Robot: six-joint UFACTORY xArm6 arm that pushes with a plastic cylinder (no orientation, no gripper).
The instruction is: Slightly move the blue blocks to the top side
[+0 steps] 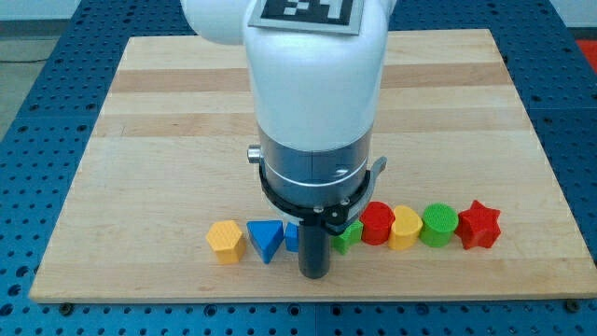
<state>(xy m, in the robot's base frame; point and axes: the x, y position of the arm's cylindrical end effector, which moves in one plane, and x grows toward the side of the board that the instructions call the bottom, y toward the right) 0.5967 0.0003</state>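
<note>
- Your view shows a wooden board [140, 112] on a blue perforated bench [28, 103], with all blocks in one row near the view's bottom edge.
- Starting at the view's left, you have a yellow hexagonal block [226, 240].
- Just beside it sits the blue triangular block [266, 240].
- Next comes a second blue block [292, 237], mostly hidden behind the rod, so you cannot make out its shape.
- My tip [313, 273] stands just below and to the right of that second blue block, close against it.
- There is no claw here, only the rod, so nothing opens or closes.
- Right of the rod you see a partly hidden green block [350, 235], a red cylinder [377, 224], a yellow block [405, 229], a green cylinder [438, 225] and a red star [479, 225].
- The only marking is a black-and-white tag [305, 11] on the arm; it carries no readable text.
</note>
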